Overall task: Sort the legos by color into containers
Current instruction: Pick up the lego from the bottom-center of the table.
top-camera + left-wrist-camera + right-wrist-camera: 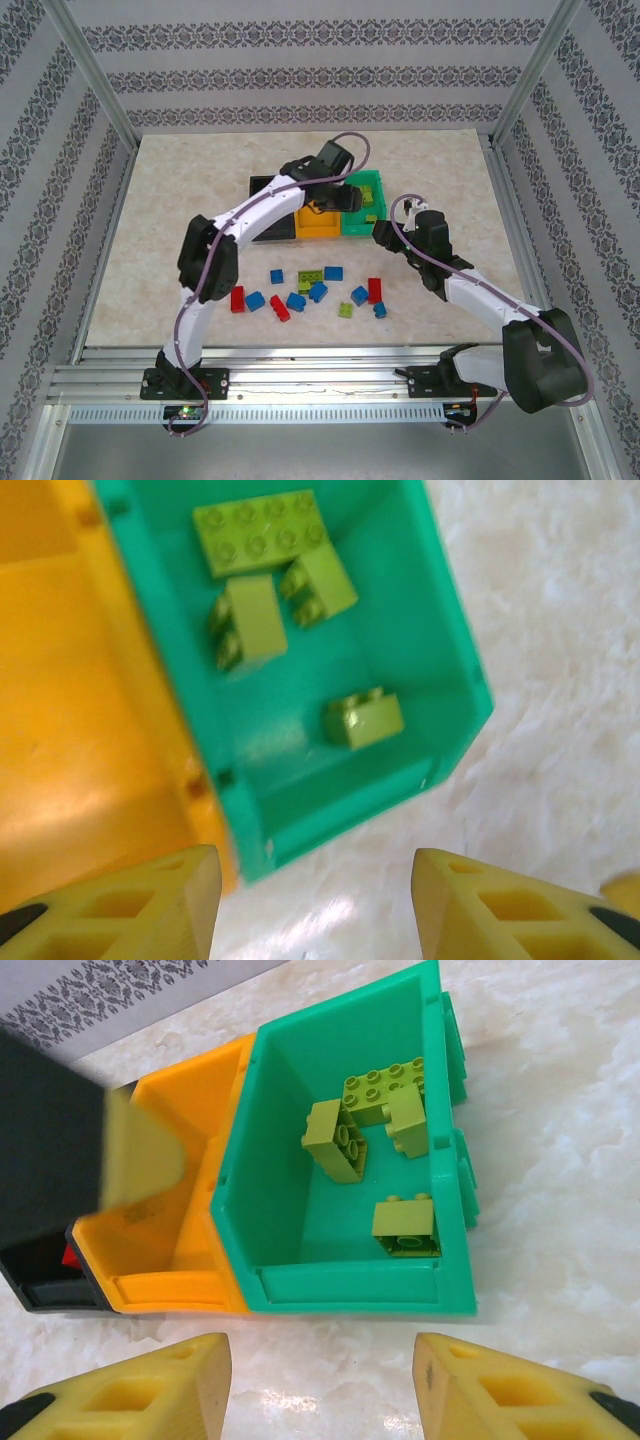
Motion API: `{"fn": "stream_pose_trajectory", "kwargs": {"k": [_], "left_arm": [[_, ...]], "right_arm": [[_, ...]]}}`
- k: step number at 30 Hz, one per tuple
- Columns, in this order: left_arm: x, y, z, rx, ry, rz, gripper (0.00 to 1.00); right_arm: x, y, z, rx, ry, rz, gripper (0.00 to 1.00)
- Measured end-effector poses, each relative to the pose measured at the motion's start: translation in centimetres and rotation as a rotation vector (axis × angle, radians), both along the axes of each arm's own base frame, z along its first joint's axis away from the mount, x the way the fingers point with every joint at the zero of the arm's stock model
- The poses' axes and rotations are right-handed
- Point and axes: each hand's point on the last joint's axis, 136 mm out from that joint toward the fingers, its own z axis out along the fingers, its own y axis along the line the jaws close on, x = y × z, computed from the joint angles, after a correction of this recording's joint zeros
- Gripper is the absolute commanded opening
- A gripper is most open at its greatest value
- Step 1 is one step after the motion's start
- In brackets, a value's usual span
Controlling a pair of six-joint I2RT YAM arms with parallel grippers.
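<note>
"Top external: where did everything lie?" Ana asked.

"Three bins stood touching in a row toward 12 o'clock on the table (180, 200). From 9 to 3 they ran black bin (265, 185), orange bin (320, 228), green bin (372, 180). The loose legos (296, 301), red, blue and a couple of lime, lay scattered at 6 o'clock of the row, apart from it."

"And the grippers?" Ana asked.

"The left gripper (315, 910) hovered over the green bin's near corner with its jaws apart and nothing between them," Ben said. "Below it four lime bricks (255, 532) lay in the bin, one alone at 5 o'clock of the other three. The right gripper (320, 1380) hung just beside the same bin, also parted and empty."

"So what did the step call for?"

"It looked like the tail of a lime drop. The left arm would do best to lift straight up before swinging away, because its fingers sat close to the rim and a sideways drag could shove the whole row. After that, each arm ought to fetch from its own side. The right could take the lime brick (345, 310) at 5 o'clock of the pile, gripping its flat sides rather than the studs. Both arms crowded the green bin, so one should clear out first."
</note>
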Motion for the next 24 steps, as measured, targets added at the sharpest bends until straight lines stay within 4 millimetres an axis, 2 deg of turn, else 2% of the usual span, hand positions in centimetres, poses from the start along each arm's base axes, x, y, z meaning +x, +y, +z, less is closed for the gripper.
{"fn": "stream_pose_trajectory", "kwargs": {"k": [6,10,16,18,24], "left_arm": [[-4.9,4.5,1.0,0.012,-0.037,0.023,0.54],[-8.1,7.1,1.2,0.014,-0.054,0.033,0.54],[-13.8,12.3,-2.1,0.067,-0.022,0.074,0.54],[-14.9,13.6,-2.7,0.083,-0.021,0.085,0.54],[-16.5,16.5,-3.7,0.108,-0.032,0.133,0.54]], "right_arm": [[-0.3,0.6,-0.9,0.000,0.028,0.028,0.52],[-1.0,1.8,-1.8,0.000,0.082,0.079,0.51],[-3.4,3.0,-4.0,-0.022,0.208,0.145,0.52],[-4.6,3.1,-5.1,-0.035,0.269,0.167,0.52],[-8.4,3.0,-8.9,-0.100,0.476,0.200,0.52]]}}
